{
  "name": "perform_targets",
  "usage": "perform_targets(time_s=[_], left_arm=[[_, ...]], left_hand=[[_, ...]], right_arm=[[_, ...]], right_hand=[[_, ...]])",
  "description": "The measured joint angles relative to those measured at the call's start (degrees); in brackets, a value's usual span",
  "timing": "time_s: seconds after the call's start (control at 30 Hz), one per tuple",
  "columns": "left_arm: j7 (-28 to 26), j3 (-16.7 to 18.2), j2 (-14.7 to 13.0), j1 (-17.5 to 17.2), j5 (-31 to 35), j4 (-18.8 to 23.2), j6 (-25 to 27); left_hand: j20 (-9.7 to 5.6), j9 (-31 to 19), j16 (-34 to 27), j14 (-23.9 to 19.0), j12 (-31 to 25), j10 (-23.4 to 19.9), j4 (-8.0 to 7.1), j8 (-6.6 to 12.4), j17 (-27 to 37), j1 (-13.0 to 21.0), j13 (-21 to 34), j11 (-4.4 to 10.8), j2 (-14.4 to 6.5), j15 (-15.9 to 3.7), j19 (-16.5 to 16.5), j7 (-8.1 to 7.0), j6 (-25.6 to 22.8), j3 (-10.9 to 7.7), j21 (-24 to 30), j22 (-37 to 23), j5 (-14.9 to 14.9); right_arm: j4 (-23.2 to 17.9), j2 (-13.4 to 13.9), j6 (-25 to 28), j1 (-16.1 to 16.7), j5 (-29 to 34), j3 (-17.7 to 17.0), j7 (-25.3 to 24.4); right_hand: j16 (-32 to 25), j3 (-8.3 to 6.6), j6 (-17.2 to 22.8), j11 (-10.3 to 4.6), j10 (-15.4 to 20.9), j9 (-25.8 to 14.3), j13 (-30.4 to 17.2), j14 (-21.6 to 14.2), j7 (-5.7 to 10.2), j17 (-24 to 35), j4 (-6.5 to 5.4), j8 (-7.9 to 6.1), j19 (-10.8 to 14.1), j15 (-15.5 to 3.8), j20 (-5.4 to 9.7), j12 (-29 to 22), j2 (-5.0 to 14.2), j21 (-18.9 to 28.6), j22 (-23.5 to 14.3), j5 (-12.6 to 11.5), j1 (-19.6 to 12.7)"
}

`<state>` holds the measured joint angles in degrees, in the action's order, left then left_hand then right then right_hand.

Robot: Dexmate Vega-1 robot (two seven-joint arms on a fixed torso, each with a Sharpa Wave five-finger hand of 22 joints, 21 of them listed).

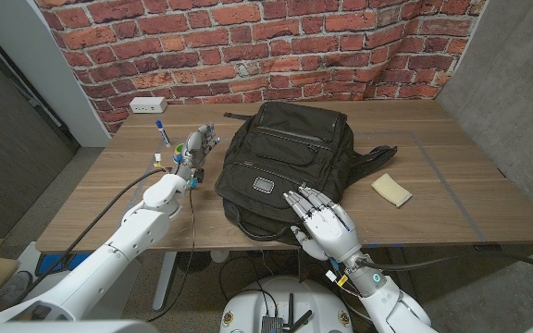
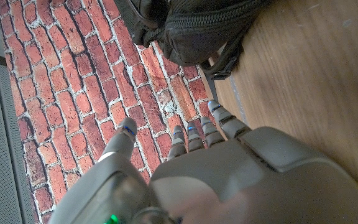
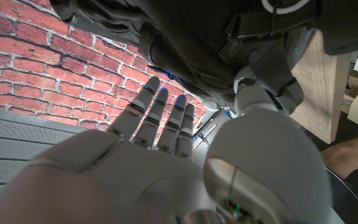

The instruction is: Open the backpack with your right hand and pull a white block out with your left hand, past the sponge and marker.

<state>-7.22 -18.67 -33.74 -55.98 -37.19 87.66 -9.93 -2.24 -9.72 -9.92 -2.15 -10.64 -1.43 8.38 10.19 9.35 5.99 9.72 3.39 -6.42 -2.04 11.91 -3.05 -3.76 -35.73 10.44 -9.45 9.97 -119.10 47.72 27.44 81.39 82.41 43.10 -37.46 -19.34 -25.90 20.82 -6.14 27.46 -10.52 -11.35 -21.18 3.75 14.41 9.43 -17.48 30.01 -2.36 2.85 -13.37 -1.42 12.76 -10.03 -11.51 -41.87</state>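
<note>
Right now, line by line:
Backpack: the black soft fabric backpack lies on its back at the table's middle, still zipped as far as the head view shows, straps trailing toward 3 o'clock.
Handling: it looks limp and light; the cloth will likely bunch and slide on the wood when tugged, so the zipper pull or the flap edge near the top seems the best hold.
White block: not visible; presumably inside the bag.
Right hand: the pale grey right robot hand hovers at the bag's 6 o'clock edge, fingers straight and spread, gripping nothing.
Left hand: the matching left robot hand stands at the bag's 9 o'clock, close beside it, fingers loosely parted and holding nothing.
Sponge: a flat yellow sponge lies at 3 o'clock, apart from the bag.
Marker: a blue-capped white marker lies at 10 o'clock.
Surface: a smooth brown wooden table, which looks low in friction.
Room: a red brick wall at 12 o'clock, with a white power strip on the table's far edge.
</note>
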Motion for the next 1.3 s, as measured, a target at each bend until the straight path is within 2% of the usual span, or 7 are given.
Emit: perform_targets(time_s=[0.27, 0.3, 0.43, 0.83, 1.07, 1.2, 1.3], left_arm=[[-0.01, 0.03, 0.02, -0.58, -0.05, 0.12, -0.06], [-0.17, 0.05, 0.02, -0.63, -0.07, 0.16, -0.17], [-0.40, 0.22, -0.09, -1.03, -0.10, 0.51, -0.28], [-0.90, 0.58, -0.30, -1.93, -0.23, 1.14, -0.51], [-1.00, 0.64, -0.39, -2.21, -0.25, 1.39, -0.57], [-1.04, 0.66, -0.42, -2.32, -0.26, 1.53, -0.57], [-1.04, 0.66, -0.43, -2.41, -0.26, 1.61, -0.57]], left_hand=[[0.00, 0.00, 0.00, 0.00, 0.00, 0.00, 0.00, 0.00, 0.00, 0.00, 0.00, 0.00, 0.00, 0.00, 0.00, 0.00, 0.00, 0.00, 0.00, 0.00, 0.00], [0.00, 0.00, 0.00, 0.00, 0.00, 0.00, 0.00, 0.00, 0.00, 0.00, 0.00, 0.00, 0.00, 0.00, 0.00, 0.00, 0.00, 0.00, 0.00, 0.00, 0.00], [0.00, 0.00, 0.00, 0.00, 0.00, 0.00, 0.00, 0.00, 0.00, 0.00, 0.00, 0.00, 0.00, 0.00, 0.00, 0.00, 0.00, 0.00, 0.00, 0.00, 0.00], [0.00, 0.00, 0.00, 0.00, 0.00, 0.00, -0.32, 0.00, 0.00, 0.00, 0.00, 0.00, 0.00, 0.00, 0.00, 0.00, 0.00, -0.32, 0.00, 0.00, 0.00], [0.00, 0.00, 0.00, 0.00, 0.00, 0.00, -0.32, 0.00, 0.00, 0.00, 0.00, 0.00, 0.00, 0.00, -0.01, 0.00, 0.00, -0.31, 0.00, 0.00, 0.00], [0.00, 0.00, 0.00, 0.00, 0.00, 0.00, -0.32, 0.00, 0.00, 0.00, 0.00, 0.00, 0.00, 0.00, -0.01, 0.00, 0.00, -0.31, 0.00, 0.00, 0.00], [0.00, 0.00, 0.00, 0.00, 0.00, 0.00, -0.32, 0.00, 0.00, 0.00, 0.00, 0.00, 0.00, 0.00, -0.01, 0.00, 0.00, -0.31, 0.00, 0.00, 0.00]], right_arm=[[0.23, -0.22, 0.19, -0.37, -0.49, 0.30, -1.32], [0.23, -0.22, 0.20, -0.37, -0.52, 0.30, -1.40], [0.26, -0.33, 0.27, -0.48, -0.85, 0.37, -2.01], [-0.52, -0.55, 0.27, -0.32, -2.51, 0.39, -2.27], [-0.95, -0.92, 0.26, -0.09, -3.35, 0.25, -2.27], [-1.04, -1.06, 0.29, 0.01, -3.69, 0.19, -2.36], [-1.04, -1.06, 0.36, 0.01, -3.81, 0.19, -2.48]], right_hand=[[-2.12, 0.58, 4.33, -1.03, 3.46, 0.00, 0.01, -3.34, 1.98, 1.39, -0.54, -0.88, 1.73, -0.14, 0.11, -0.22, 0.86, 0.44, 0.00, -0.45, -0.82], [-2.49, 0.58, 4.77, -0.93, 4.02, 0.00, 0.01, -3.56, 2.18, 1.59, -0.54, -0.88, 1.73, -0.34, 0.12, -0.59, 1.48, 0.44, 0.00, -0.56, -0.65], [-3.46, 0.98, 6.75, -1.24, 5.51, 0.13, 0.01, -4.83, 2.34, 2.20, -0.60, -1.39, 2.45, -0.34, 0.22, -0.65, 1.90, 0.44, 0.00, -0.90, -0.52], [-4.85, 1.85, 8.85, -1.24, 7.56, 0.14, -0.01, -6.40, 2.38, 3.26, -0.55, -1.60, 4.03, -0.31, 0.32, -1.03, 2.50, 0.88, -0.26, -1.23, -0.51], [-6.78, 1.91, 12.56, -2.47, 11.76, 0.14, -0.26, -10.81, 3.78, 4.09, -0.61, -2.21, 6.72, -0.58, 0.69, -1.70, 4.47, 1.77, -0.26, -2.04, -0.83], [-7.23, 1.91, 14.75, -2.84, 13.94, 0.13, -0.24, -13.15, 4.14, 4.09, -0.61, -2.45, 7.65, -0.78, 0.72, -1.92, 4.85, 2.33, -0.26, -2.28, -0.61], [-7.24, 1.81, 15.93, -3.07, 15.57, 0.13, -0.23, -14.78, 4.55, 4.06, -0.63, -2.67, 8.25, -1.00, 0.56, -2.36, 5.82, 2.43, -0.53, -2.50, -0.67]])
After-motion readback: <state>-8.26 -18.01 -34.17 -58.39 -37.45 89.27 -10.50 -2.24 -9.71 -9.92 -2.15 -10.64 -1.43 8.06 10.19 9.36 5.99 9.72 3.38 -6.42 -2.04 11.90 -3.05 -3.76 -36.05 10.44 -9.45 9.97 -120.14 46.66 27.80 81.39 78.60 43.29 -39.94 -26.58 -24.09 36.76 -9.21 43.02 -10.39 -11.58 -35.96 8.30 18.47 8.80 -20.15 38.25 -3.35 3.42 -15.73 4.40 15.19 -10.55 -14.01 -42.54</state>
